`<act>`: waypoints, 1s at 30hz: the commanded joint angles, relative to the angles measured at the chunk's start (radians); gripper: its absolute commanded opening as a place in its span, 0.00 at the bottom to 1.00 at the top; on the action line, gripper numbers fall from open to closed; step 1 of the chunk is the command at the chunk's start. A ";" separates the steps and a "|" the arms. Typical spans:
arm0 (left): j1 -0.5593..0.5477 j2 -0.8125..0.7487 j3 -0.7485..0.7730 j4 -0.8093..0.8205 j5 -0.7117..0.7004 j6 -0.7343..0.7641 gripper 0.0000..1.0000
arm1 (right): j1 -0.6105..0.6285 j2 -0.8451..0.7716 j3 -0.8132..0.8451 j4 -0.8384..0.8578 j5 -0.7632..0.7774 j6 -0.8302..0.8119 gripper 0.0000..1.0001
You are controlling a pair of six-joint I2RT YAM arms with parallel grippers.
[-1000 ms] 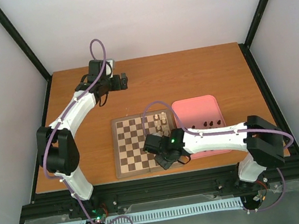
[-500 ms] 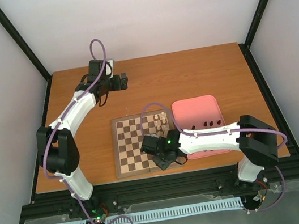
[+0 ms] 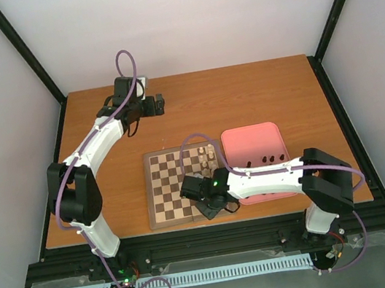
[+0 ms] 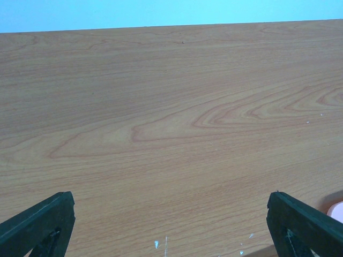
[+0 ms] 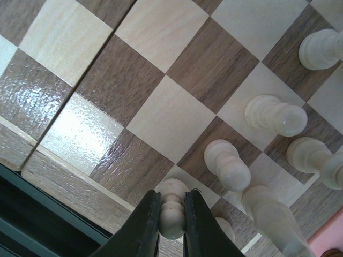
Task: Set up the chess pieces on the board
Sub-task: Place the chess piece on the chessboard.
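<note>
The board (image 3: pixel 165 193) lies at the table's front edge, a little left of the middle. My right gripper (image 3: pixel 204 203) is low over its near right part. In the right wrist view it (image 5: pixel 172 214) is shut on a cream pawn (image 5: pixel 173 208), whose base rests on or just above a light square by the near border. Several other cream pieces (image 5: pixel 228 163) stand on the squares to its right, and they also show at the board's far right (image 3: pixel 208 156). A few dark pieces (image 3: pixel 269 158) lie on the pink tray (image 3: pixel 251 138). My left gripper (image 3: pixel 159 104) is open and empty at the table's back left.
The left wrist view shows bare wooden table (image 4: pixel 171 118) between the wide-open fingers (image 4: pixel 37 219), and a pink corner (image 4: pixel 335 210) at the lower right. The black frame rail (image 5: pixel 32 214) runs just beyond the board's near border.
My right gripper has moved a little to the left along the board's near edge, with the pawn in it. The left arm has not moved.
</note>
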 commanded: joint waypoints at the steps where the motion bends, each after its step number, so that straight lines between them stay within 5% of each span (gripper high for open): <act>1: 0.007 -0.009 0.034 0.004 0.009 -0.012 1.00 | 0.010 0.019 -0.001 -0.007 0.021 0.020 0.09; 24: 0.007 -0.011 0.034 0.005 0.012 -0.012 1.00 | 0.015 0.004 -0.014 -0.038 0.029 0.040 0.12; 30: 0.007 -0.012 0.034 0.005 0.011 -0.012 1.00 | 0.020 0.004 -0.008 -0.032 0.030 0.033 0.22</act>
